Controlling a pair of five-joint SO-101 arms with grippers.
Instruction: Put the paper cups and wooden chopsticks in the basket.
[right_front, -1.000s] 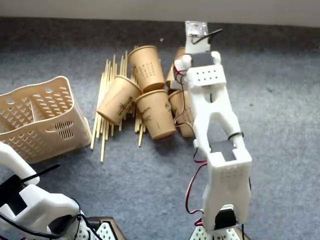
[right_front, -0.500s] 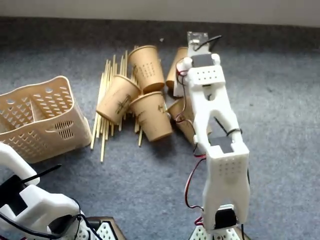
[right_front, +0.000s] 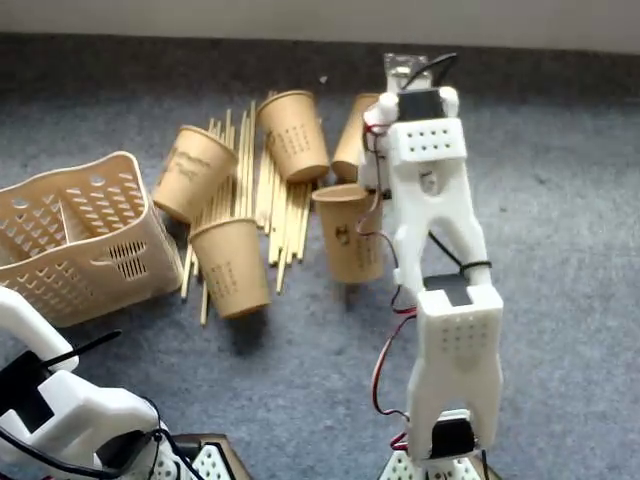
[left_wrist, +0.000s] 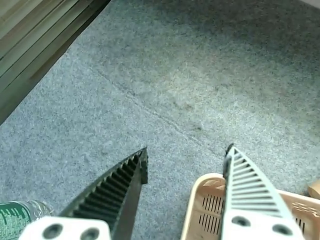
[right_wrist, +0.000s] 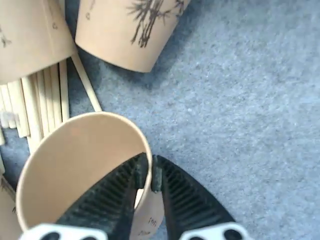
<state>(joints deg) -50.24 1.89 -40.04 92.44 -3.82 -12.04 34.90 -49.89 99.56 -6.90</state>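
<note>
Several tan paper cups lie on the grey carpet: one (right_front: 192, 170) by the basket, one (right_front: 232, 265) nearer the front, one (right_front: 293, 133) at the back. Wooden chopsticks (right_front: 270, 205) are spread among them. My right gripper (right_wrist: 150, 170) is shut on the rim of a cup (right_wrist: 75, 170), mouth up toward the camera; in the high view this cup (right_front: 350, 235) sits beside the right arm (right_front: 425, 190). The beige basket (right_front: 75, 235) stands at the left. My left gripper (left_wrist: 186, 150) is open and holds nothing, above the basket's corner (left_wrist: 207, 210).
Another cup (right_front: 355, 130) lies half hidden behind the right arm. A cup with a bamboo print (right_wrist: 130, 30) and chopsticks (right_wrist: 40, 95) lie close to the held cup. A green bottle (left_wrist: 15, 212) lies near the left arm (right_front: 70, 410). Bare carpet stretches to the right.
The right gripper has shut on the rim of one cup. Two other cups have rolled left toward the basket, uncovering the chopsticks. The left arm has kept still.
</note>
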